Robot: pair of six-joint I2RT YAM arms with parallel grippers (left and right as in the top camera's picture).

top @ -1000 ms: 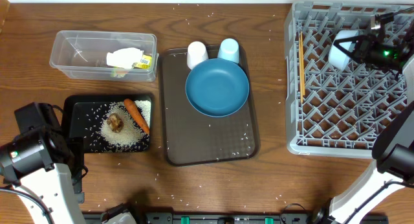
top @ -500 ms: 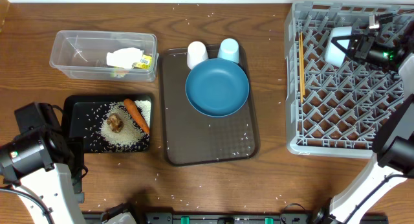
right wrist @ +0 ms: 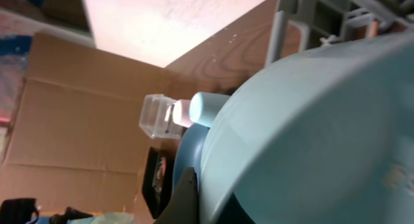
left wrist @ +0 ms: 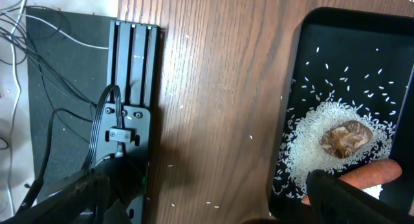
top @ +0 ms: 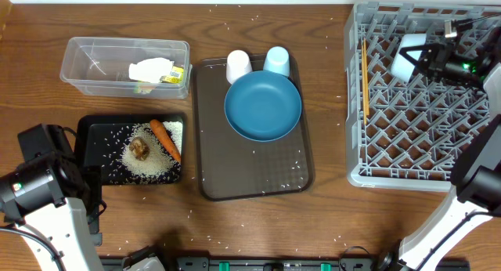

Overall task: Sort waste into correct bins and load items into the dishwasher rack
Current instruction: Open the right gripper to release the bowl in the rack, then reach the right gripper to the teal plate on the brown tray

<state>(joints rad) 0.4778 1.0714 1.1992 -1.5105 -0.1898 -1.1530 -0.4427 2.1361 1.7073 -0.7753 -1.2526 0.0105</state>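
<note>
Right fingers pinch the light-blue, white-lined bowl over the grey plastic lattice rack; left fingers gape wide, empty.

One grey rack, one brown serving tray, one black tray, one clear container. One blue plate, one light-blue bowl, one white cup, one light-blue cup: two cups. One carrot, one brown lump, one wrapper, one rice heap. Chopsticks: too thin to count
</note>
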